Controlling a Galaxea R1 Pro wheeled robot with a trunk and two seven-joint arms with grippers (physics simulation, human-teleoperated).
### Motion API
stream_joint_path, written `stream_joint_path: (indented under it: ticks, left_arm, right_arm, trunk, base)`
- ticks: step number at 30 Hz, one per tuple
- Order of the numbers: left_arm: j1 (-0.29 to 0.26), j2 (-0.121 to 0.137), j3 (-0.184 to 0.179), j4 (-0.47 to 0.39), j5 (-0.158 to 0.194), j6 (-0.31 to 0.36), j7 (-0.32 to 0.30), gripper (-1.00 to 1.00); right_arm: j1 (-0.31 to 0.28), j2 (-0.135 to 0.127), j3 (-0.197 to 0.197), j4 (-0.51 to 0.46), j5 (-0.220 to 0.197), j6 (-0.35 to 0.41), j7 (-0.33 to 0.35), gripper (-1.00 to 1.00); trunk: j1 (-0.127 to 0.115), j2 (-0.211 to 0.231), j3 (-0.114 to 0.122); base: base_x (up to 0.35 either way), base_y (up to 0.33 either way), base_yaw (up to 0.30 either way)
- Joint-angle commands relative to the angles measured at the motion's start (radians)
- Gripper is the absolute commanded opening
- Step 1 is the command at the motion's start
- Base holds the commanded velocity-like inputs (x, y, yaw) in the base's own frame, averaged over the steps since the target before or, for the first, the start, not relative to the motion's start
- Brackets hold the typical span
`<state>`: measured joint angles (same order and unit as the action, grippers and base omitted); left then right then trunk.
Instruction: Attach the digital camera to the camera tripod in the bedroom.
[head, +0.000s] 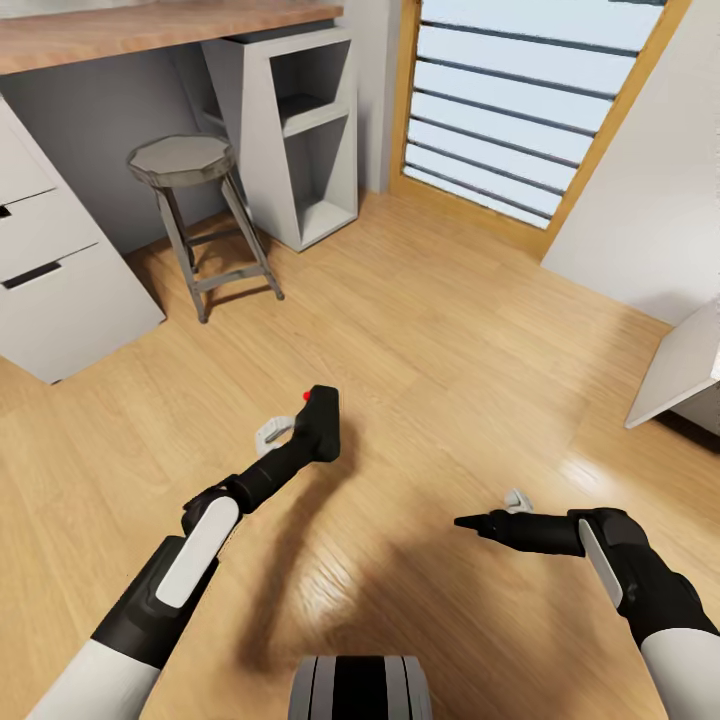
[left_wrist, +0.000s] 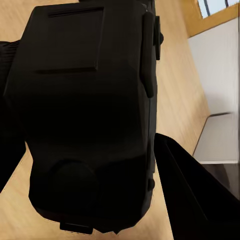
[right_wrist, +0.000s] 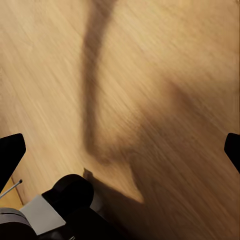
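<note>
1. The left gripper (head: 305, 430), at centre frame, had its jaws clamped on the chunky black digital camera (head: 322, 420), carried clear of the light wood floor (head: 450, 340).
2. The right gripper (head: 470, 522), lower right, kept its jaws spread wide, free for steadying.

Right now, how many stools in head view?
1. The stool stands on the wood floor under the wooden desk top, between the white drawer unit and the grey shelf unit. More could sit outside the frame.
</note>
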<state>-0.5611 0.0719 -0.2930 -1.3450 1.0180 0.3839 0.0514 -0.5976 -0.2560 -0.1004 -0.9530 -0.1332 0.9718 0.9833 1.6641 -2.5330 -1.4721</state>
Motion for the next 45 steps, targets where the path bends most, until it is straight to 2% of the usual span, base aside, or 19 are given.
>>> stream_joint_path:
  ticks: [1, 3, 5, 19, 23, 27, 29, 31, 36, 45]
  left_arm:
    - [0.0, 0.017, -0.001, -0.003, 0.022, 0.002, 0.001, -1.0]
    - [0.0, 0.036, 0.0, -0.005, 0.037, 0.001, -0.001, -1.0]
    - [0.0, 0.039, 0.0, -0.005, 0.041, 0.0, 0.0, -1.0]
    - [0.0, 0.043, 0.0, -0.006, 0.044, -0.001, -0.003, -1.0]
    - [0.0, 0.044, 0.0, -0.006, 0.044, -0.003, -0.012, -1.0]
    - [0.0, 0.046, -0.001, -0.004, 0.043, -0.003, -0.074, -1.0]
    - [0.0, 0.047, -0.001, 0.0, 0.039, -0.003, -0.126, -1.0]
    - [0.0, 0.048, -0.001, 0.004, 0.032, -0.005, -0.209, -1.0]
    - [0.0, 0.048, -0.001, 0.006, 0.029, -0.006, -0.235, -1.0]
    - [0.0, 0.048, -0.001, 0.008, 0.03, -0.007, -0.241, -1.0]
  right_arm:
    - [0.0, 0.0, 0.0, 0.0, -0.003, 0.006, 0.0, 1.0]
    - [0.0, 0.001, 0.001, -0.001, -0.003, 0.006, 0.0, 1.0]
    - [0.0, 0.001, 0.003, -0.001, -0.004, 0.006, 0.0, 1.0]
    - [0.0, 0.0, 0.002, -0.003, -0.006, 0.007, 0.026, 1.0]
    - [0.0, 0.0, 0.001, -0.003, -0.003, 0.008, 0.081, 1.0]
    - [-0.001, -0.001, 0.001, -0.003, 0.0, 0.008, 0.107, 1.0]
    - [0.0, -0.001, 0.001, -0.003, 0.0, 0.008, 0.113, 1.0]
    - [0.0, -0.002, 0.001, -0.003, 0.001, 0.008, 0.117, 1.0]
    - [0.0, -0.002, 0.001, -0.003, 0.002, 0.008, 0.118, 1.0]
    - [-0.001, -0.002, 0.001, -0.002, 0.004, 0.008, 0.118, 1.0]
  trunk:
    - [-0.001, 0.0, 0.003]
    - [-0.001, 0.0, 0.011]
    - [-0.002, 0.001, 0.019]
    - [-0.009, 0.004, 0.073]
    - [-0.01, 0.005, 0.088]
    - [-0.012, 0.006, 0.104]
    - [-0.013, 0.007, 0.112]
    - [-0.014, 0.007, 0.119]
    - [-0.016, 0.008, 0.139]
    - [-0.02, 0.01, 0.173]
  base:
    - [0.0, 0.0, 0.0]
    - [0.0, 0.0, 0.0]
    - [0.0, 0.0, 0.0]
    - [0.0, 0.0, 0.0]
    - [0.0, 0.0, 0.0]
    - [0.0, 0.0, 0.0]
    - [0.0, 0.0, 0.0]
    - [0.0, 0.0, 0.0]
    - [0.0, 0.0, 0.0]
    - [0.0, 0.0, 0.0]
